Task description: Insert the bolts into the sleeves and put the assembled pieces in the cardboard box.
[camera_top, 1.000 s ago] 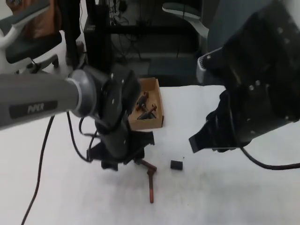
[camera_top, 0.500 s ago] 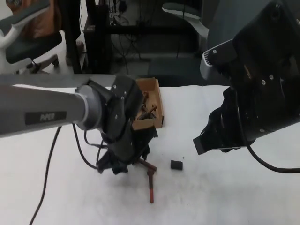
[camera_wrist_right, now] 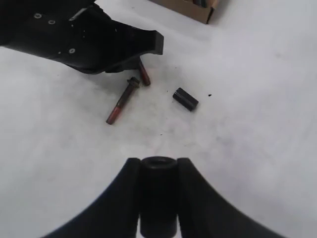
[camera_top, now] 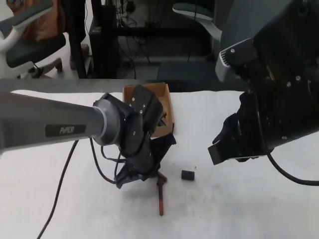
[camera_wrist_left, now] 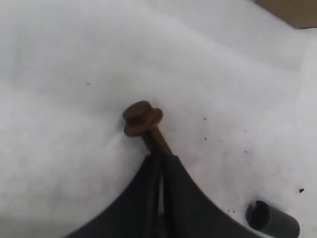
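Observation:
My left gripper (camera_wrist_left: 159, 161) is shut on the shank of a rusty bolt (camera_wrist_left: 143, 119), whose head sticks out just over the white bench. In the high view this gripper (camera_top: 148, 173) hangs low in front of the cardboard box (camera_top: 149, 92). A second rusty bolt (camera_top: 160, 195) lies loose on the bench beside it, also seen as the loose bolt (camera_wrist_right: 122, 101). A black sleeve (camera_top: 187, 175) lies to its right, the same sleeve (camera_wrist_right: 185, 99). My right gripper (camera_wrist_right: 157, 163) is shut on another black sleeve (camera_wrist_right: 157, 194), held above the bench.
The box (camera_wrist_right: 190, 7) holds several assembled pieces. The right arm (camera_top: 264, 99) looms over the bench's right side. A black cable (camera_top: 60, 189) trails across the left of the white bench (camera_top: 249, 209). Chairs and stands are behind the bench.
The left arm has swung to the right, toward the box and the loose bolt, with its gripper still low. The right arm has shifted slightly right. The loose bolt and sleeve lie unmoved.

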Robot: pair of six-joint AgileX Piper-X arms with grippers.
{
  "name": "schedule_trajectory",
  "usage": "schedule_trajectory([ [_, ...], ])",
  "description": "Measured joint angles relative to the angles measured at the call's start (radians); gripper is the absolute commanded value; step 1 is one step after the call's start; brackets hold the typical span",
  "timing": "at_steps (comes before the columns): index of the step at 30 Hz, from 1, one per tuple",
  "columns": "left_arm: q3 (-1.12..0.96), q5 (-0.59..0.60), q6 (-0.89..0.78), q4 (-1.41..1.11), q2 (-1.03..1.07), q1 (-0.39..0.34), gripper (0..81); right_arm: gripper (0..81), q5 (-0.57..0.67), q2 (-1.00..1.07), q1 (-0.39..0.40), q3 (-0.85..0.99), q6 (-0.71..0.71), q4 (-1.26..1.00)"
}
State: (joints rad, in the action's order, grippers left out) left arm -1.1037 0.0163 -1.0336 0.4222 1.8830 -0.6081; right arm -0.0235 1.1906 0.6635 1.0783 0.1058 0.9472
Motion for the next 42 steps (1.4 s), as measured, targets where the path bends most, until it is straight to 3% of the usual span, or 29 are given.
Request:
schedule_trajectory([
  [6,0.007,0.012,0.064,-0.057,0.000,0.002,1.8,0.6,-0.001,0.000,0.000,-0.003,-0.010,0.003],
  [12,0.019,-0.035,0.343,-0.132,-0.106,0.000,1.8,0.6,0.023,-0.022,0.000,-0.072,-0.038,-0.065],
  [18,0.036,-0.089,0.679,-0.169,-0.357,0.000,1.8,0.6,0.067,-0.071,0.000,-0.181,0.008,-0.151],
  [21,0.072,-0.178,0.642,-0.168,-0.424,0.005,1.8,0.6,0.077,-0.072,0.000,-0.233,0.055,-0.176],
  [24,0.093,-0.191,0.538,-0.126,-0.421,0.039,0.1,0.6,0.083,-0.072,0.000,-0.245,0.081,-0.178],
  [26,0.096,-0.164,0.534,-0.107,-0.380,0.062,11.8,0.6,0.083,-0.072,0.000,-0.242,0.086,-0.189],
  [30,0.096,-0.052,0.509,-0.106,-0.272,0.087,65.1,0.6,0.086,-0.072,0.000,-0.227,0.090,-0.198],
  [31,0.096,-0.037,0.484,-0.106,-0.250,0.087,70.0,0.6,0.086,-0.072,0.000,-0.223,0.090,-0.198],
  [33,0.096,-0.016,0.387,-0.085,-0.202,0.087,68.9,0.6,0.089,-0.072,0.000,-0.219,0.090,-0.198],
  [36,0.099,0.031,0.255,-0.054,-0.139,0.087,57.4,0.6,0.110,-0.072,0.000,-0.220,0.090,-0.198],
  [42,0.099,0.098,0.173,-0.075,-0.068,0.087,55.6,0.6,0.157,-0.072,0.000,-0.220,0.090,-0.198],
])
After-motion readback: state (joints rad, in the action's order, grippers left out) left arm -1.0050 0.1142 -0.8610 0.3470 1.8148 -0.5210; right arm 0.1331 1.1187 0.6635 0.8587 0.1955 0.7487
